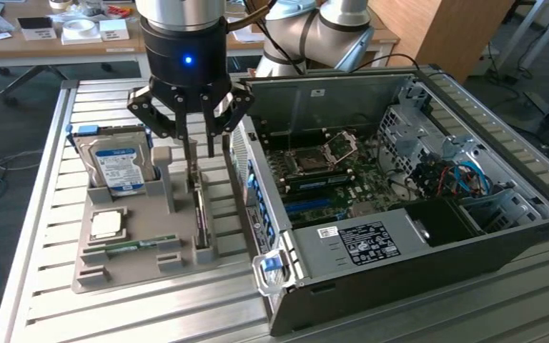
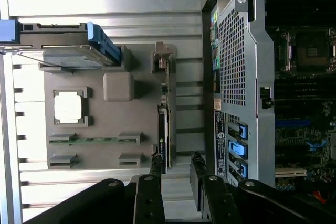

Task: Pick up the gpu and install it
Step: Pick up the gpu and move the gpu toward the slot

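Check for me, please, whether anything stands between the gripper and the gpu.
Nothing visible does. The open gripper hangs just above the gpu, which stands on edge in the grey holder beside the computer case. The hard drive and the holder's grey post sit aside, toward the exterior view's left.

the gripper (image 1: 198, 146) is all black, chunky linkage fingers (image 2: 148, 198) with round pivot bolts. Above the jaws there's a glossy black housing (image 1: 186, 71) with a blue light (image 1: 188, 59), then a silver arm tube (image 1: 184, 11).
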